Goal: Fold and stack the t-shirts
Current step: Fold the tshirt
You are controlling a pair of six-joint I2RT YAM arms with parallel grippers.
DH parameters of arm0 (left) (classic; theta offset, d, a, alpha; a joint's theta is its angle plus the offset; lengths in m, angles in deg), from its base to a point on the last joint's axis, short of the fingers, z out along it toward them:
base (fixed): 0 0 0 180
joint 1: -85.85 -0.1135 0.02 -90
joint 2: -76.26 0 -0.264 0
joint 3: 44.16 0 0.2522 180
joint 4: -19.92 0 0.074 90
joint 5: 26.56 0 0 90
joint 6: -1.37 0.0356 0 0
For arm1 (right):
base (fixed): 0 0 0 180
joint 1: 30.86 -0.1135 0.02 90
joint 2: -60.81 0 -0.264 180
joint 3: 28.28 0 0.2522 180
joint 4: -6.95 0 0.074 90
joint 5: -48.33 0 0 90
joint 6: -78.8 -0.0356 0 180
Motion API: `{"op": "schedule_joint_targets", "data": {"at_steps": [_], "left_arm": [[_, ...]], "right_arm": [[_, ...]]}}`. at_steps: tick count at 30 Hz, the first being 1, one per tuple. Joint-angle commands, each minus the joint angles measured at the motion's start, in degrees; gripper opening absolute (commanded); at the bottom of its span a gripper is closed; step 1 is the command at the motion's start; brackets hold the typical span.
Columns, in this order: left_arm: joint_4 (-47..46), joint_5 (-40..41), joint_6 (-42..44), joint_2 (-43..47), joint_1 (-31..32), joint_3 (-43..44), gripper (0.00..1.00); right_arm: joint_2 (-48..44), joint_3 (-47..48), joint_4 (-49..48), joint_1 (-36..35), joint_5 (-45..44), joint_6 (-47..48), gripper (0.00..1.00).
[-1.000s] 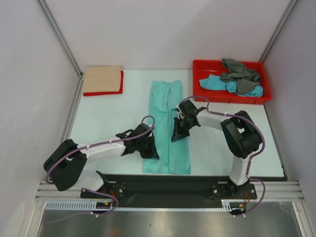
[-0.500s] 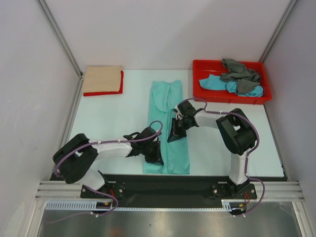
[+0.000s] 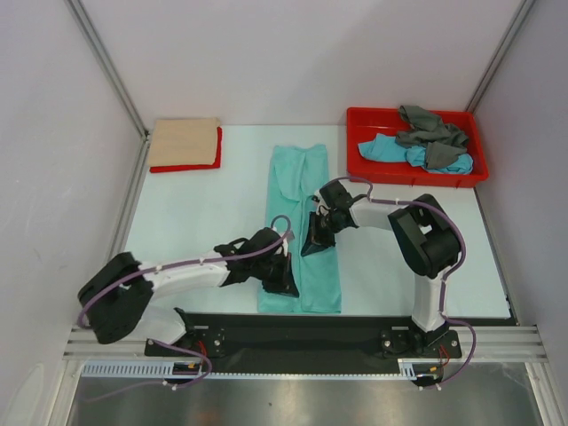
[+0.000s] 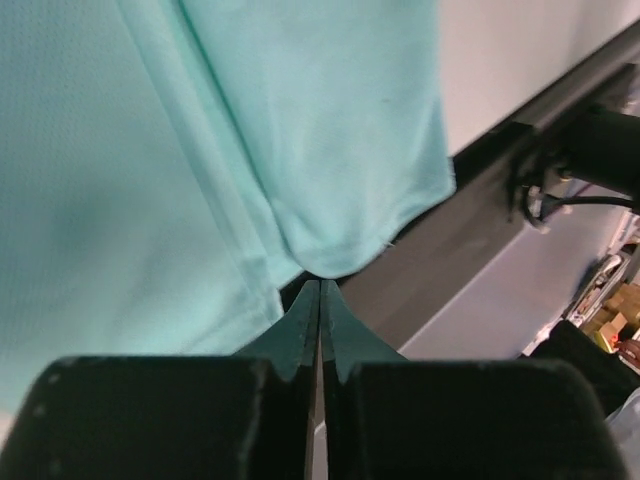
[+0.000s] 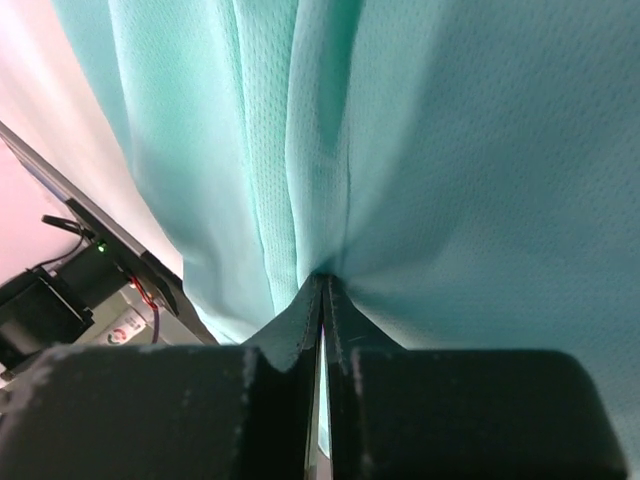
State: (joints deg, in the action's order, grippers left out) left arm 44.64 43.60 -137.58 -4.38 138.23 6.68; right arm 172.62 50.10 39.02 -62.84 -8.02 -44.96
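Where pale walls [image 3: 293, 53] close in, white table [image 3: 195, 213], mint-green t-shirt [image 3: 297, 177], red tray [image 3: 390, 174]

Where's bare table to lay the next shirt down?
Widest bare patch: left of the mint-green shirt, bordered by the folded stack far and the left arm near. A smaller one: near edge, between shirt and right arm. Crowded mid-table, where left hand and right hand reach over it.

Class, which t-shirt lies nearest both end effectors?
The mint-green t-shirt, a long strip mid-table. The beige t-shirt and red t-shirt lie folded far left; the grey t-shirt and turquoise t-shirt sit crumpled in the red tray.
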Motion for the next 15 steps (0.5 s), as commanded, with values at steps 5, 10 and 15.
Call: {"op": "schedule_joint_targets", "data": {"at_steps": [5,10,15], "left_arm": [[12.1,6.6,1.9,17.2,-1.1,-2.2,0.29],[13.8,4.2,-0.5,26.6,-9.9,-10.9,0.6],[14.3,2.5,-1.1,28.6,-13.5,-16.5,0.59]], "right_arm": [[-11.1,-0.6,10.8,0.8,-4.6,5.7,0.28],[-21.5,-7.6,18.0,2.4,-7.5,7.4,0.48],[-34.2,-21.1,18.7,4.5,-7.1,5.6,0.54]]}}
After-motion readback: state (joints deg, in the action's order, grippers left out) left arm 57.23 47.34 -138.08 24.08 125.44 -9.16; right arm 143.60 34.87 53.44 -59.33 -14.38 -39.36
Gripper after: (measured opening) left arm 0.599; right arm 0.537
